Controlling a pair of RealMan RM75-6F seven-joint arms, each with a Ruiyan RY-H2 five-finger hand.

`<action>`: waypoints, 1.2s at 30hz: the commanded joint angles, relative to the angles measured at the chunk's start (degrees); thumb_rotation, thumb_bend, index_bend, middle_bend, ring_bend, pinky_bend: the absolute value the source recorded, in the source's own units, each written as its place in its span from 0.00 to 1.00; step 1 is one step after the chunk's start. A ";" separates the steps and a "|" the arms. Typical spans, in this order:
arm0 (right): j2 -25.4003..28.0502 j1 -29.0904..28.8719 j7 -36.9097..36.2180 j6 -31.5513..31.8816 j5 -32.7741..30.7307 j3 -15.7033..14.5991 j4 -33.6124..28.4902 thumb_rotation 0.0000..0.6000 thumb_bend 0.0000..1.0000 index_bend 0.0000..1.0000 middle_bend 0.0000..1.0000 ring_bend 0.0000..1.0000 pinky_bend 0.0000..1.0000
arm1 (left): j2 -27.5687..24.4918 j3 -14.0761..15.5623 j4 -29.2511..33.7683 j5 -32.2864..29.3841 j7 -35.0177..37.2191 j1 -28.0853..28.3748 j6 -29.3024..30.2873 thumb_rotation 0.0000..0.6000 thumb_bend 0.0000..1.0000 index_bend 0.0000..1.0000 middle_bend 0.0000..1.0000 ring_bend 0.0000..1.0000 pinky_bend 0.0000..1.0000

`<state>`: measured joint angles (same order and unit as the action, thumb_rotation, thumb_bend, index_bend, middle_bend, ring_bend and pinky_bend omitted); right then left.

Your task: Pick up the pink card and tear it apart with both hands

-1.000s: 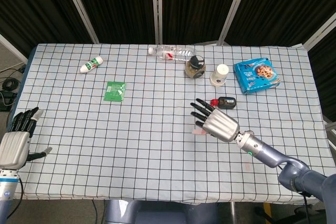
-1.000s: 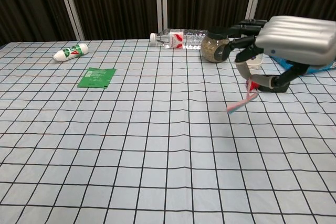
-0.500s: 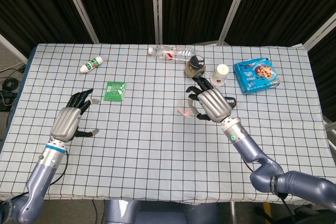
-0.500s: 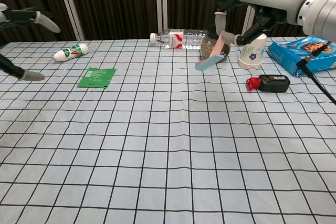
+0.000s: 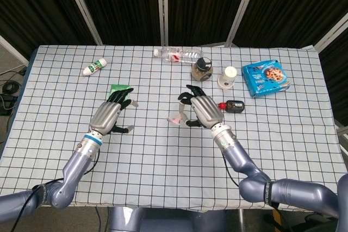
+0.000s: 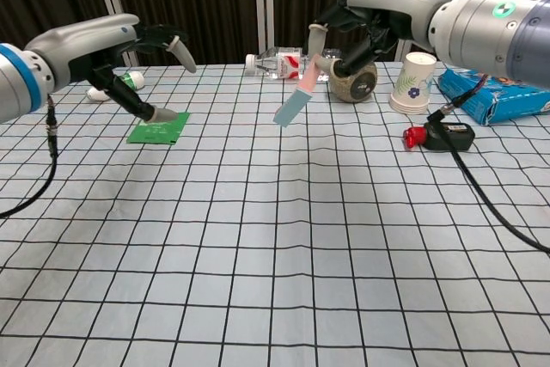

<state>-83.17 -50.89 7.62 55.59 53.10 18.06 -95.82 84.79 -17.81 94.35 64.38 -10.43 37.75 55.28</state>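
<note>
My right hand grasps the pink card by its upper end, pinched between thumb and fingers; the card hangs tilted, lower end toward my left, raised clear of the checked tablecloth above the table's middle; in the head view the card shows just left of my right hand. My left hand is released, fingers spread, holding nothing; it hovers above the cloth, well apart from the card, and in the head view it covers part of the green packet. Behind the card lie a clear bottle on its side and a round jar; a paper cup stands beside the jar.
</note>
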 commanded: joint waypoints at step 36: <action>-5.00 -2.21 2.02 -0.57 -2.36 0.90 0.23 1.00 0.48 0.73 0.28 0.00 0.00 | 10.41 2.04 -7.03 -4.26 2.04 7.82 -2.00 1.00 0.34 0.45 0.00 0.00 0.00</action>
<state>-88.14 -53.09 9.65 55.03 50.70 18.96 -95.61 95.09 -15.84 87.30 60.27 -8.27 45.49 53.32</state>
